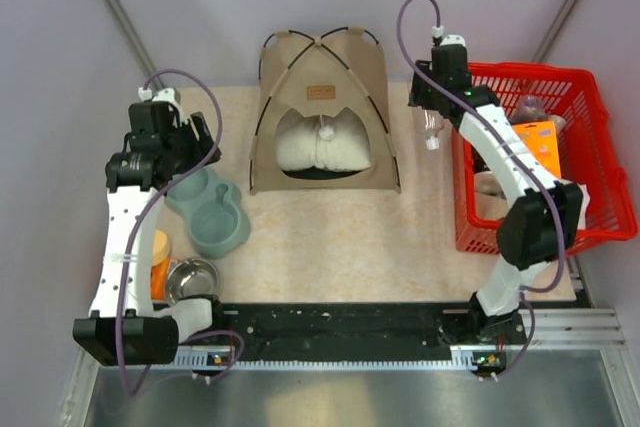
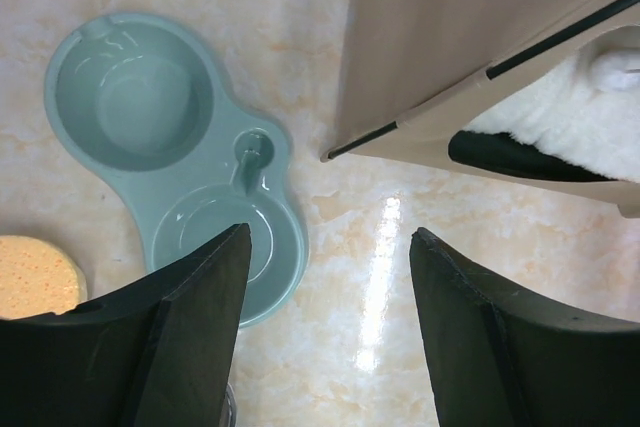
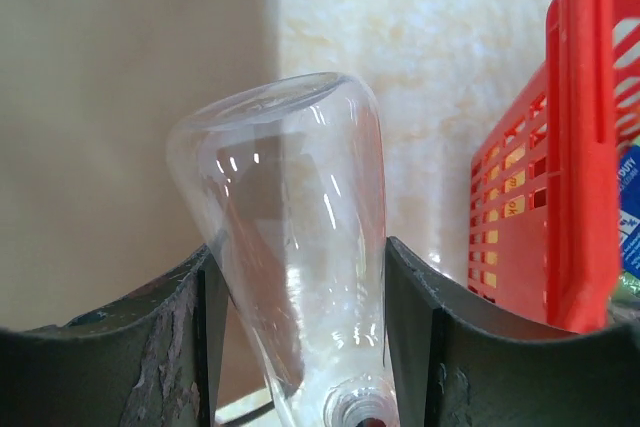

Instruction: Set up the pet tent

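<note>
Tent (image 1: 322,67) stands at the surface's (image 1: 330,237) far edge, pillow (image 1: 320,147) inside; left end effector (image 2: 330,242) gapes empty, right end effector (image 3: 297,257) clamps a clear bottle (image 3: 290,177).

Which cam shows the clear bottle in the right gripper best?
Right wrist: the clear bottle is close and large, clamped in the right gripper. Top external shows it small, beside the red basket. Left wrist doesn't show it.

Left arm (image 1: 118,237) and right arm (image 1: 500,157): white link shells, black joint housings, black bases. Purple cable (image 1: 400,25) loops behind each wrist. Left fingers (image 2: 190,337) matte black, wedge-shaped, clean. Right fingers (image 3: 120,357) black, inner faces scuffed, paint chipped.
</note>
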Controlling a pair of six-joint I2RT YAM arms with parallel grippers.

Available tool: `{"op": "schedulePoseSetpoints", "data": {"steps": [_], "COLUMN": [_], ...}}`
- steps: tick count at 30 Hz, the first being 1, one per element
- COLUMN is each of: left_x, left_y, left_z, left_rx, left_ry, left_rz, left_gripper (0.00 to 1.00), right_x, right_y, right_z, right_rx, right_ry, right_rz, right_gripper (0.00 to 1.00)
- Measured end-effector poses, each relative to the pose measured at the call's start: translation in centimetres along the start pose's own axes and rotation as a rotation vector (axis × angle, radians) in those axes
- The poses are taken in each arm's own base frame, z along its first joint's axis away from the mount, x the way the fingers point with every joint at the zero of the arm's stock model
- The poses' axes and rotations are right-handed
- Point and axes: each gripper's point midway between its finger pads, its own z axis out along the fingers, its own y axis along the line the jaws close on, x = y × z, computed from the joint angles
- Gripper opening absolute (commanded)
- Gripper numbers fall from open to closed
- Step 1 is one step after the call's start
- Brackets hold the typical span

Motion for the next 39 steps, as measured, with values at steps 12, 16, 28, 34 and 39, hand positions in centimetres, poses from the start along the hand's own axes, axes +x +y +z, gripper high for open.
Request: {"op": "schedulePoseSetpoints", "data": {"steps": [12, 16, 28, 34, 39], "left_x": [-2.0, -3.7, -1.5, -1.1, 0.0], "left_y": [-8.4, -13.4, -21.5, -21.3, -21.0], "left_z": [-6.1, -10.0, -14.8, -13.9, -12.9], "left_rx": [0.474, 0.773, 1.156, 1.112, 1.062], "left_ry": [-0.111, -0.171, -0.133, -0.140, -0.120], "left_rz": [-0.011, -0.050, -0.013, 0.006, 0.028], "left_gripper": [0.70, 0.73, 0.86, 0.85, 0.68], "right_x": [-4.4, -4.3, 3.2, 4.3, 5.3], "right_y": [8.7, 14.5, 25.8, 26.9, 27.4], "right_z": [-14.1, -20.7, -30.2, -30.0, -29.8], "right_rx": [-0.618, -0.898, -1.383, -1.401, -1.406], "right_ry": [-0.184, -0.227, -0.114, -0.091, -0.079], "right_rz": [0.012, -0.041, -0.168, -0.188, -0.222], "right_gripper": [0.43, 0.43, 0.43, 0.43, 0.44]}}
